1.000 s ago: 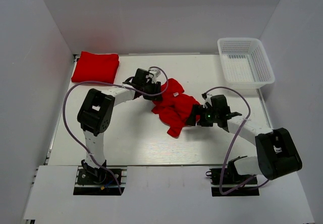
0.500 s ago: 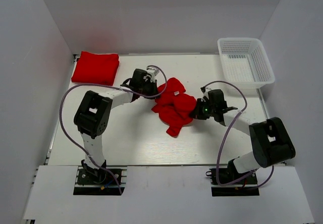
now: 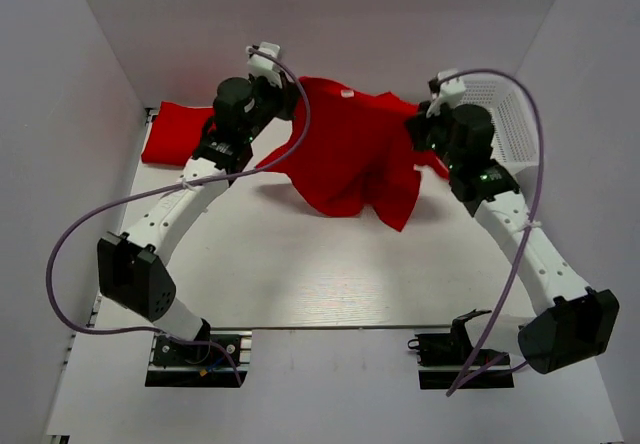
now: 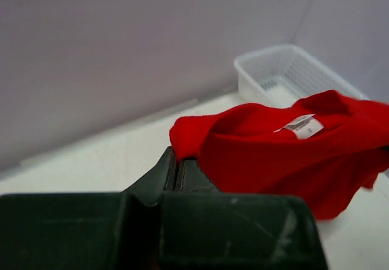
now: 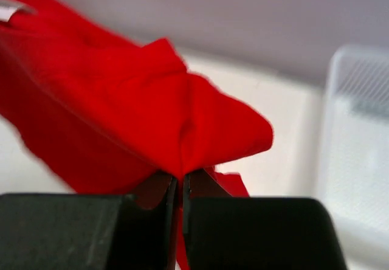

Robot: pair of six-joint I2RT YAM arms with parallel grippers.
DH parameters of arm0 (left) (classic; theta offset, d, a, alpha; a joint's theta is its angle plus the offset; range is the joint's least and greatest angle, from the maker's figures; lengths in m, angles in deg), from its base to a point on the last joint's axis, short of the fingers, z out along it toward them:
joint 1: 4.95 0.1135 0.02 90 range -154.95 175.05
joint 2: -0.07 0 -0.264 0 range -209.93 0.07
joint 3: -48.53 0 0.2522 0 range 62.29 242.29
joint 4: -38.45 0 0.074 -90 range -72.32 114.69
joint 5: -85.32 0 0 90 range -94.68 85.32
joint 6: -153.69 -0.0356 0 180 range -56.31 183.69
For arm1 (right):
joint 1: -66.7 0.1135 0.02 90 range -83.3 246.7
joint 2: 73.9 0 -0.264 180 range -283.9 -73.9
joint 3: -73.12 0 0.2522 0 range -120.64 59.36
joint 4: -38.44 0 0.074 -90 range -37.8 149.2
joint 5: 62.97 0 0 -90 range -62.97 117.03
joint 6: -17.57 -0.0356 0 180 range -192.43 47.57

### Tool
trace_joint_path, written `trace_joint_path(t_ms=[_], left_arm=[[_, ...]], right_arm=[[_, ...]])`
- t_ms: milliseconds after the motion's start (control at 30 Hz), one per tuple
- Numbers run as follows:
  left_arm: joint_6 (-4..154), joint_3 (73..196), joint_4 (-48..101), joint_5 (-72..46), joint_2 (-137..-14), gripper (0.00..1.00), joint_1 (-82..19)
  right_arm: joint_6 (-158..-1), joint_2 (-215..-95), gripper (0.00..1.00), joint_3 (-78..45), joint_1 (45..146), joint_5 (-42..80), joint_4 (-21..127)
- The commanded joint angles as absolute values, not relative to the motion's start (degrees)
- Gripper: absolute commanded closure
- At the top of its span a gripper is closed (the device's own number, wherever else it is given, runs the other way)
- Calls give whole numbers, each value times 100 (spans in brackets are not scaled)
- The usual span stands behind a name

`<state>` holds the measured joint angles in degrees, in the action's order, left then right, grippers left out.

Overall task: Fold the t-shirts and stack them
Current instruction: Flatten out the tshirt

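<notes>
A red t-shirt (image 3: 345, 149) of soft, matte fabric hangs in the air above the smooth white worktop (image 3: 300, 274). It is stretched between the two arms along its upper edge and sags below into loose folds and an uneven, pointed hem. The left claw (image 3: 285, 102) is pinched tight on a bunched corner of cloth at the shirt's left end. In the left wrist view its dark fingers (image 4: 161, 173) meet, with the fabric gathered just past the tips. The right claw (image 3: 422, 132) is likewise clamped on a peaked fold at the right end, cloth squeezed between its black pads (image 5: 157, 188). A small white neck tag (image 3: 346, 92) shows at the top middle of the shirt. A second red t-shirt (image 3: 180, 134), folded into a flat rectangle, lies at the far left corner of the worktop, partly behind the left arm. A white plastic mesh basket (image 3: 512, 114) with gridded walls sits at the far right, behind the right arm
</notes>
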<state>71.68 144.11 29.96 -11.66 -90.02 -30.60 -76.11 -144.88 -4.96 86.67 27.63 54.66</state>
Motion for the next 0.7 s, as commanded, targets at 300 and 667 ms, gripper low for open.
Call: trace_joint_path(t_ms=[300,667], left_arm=[[6184,15019,2671,-275,-6885,100,-3088],[6079,15536,1880,-951,-5470,100,-3088]], right_arm=[[-5811,-13728,100,-2774,8691,2272,6582],[-5433,-12690,100,-3670,8692,1323,6863]])
